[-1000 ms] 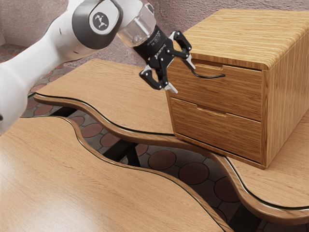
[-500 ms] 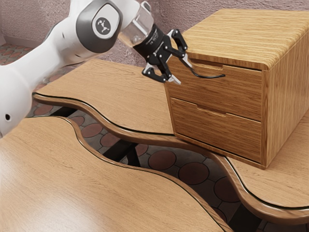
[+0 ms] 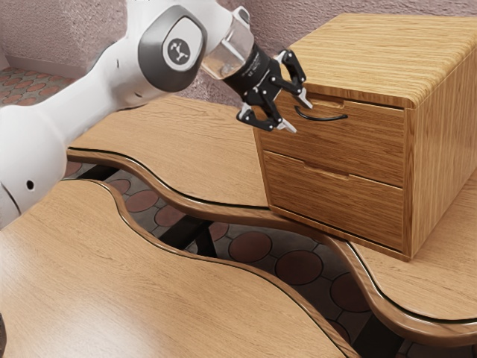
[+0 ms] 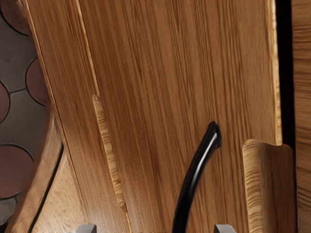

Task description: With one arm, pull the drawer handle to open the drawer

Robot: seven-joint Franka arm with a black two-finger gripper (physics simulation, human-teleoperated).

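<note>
The box-shaped light wooden cabinet [image 3: 417, 112] stands on the far wavy-edged wooden table [image 3: 164, 149], at the exterior view's right. In its front, the upper drawer [image 3: 358, 145] lies above the lower drawer [image 3: 335, 198]. The thin black curved handle [image 3: 322, 117] sits on the upper drawer's front, near its top edge. The black two-finger gripper [image 3: 296, 112] is just before that front, with the handle's end between its spread fingers. A second wooden table [image 3: 112, 283] lies nearer the camera. The round-tiled floor [image 3: 261, 250] lies between both tables.
</note>
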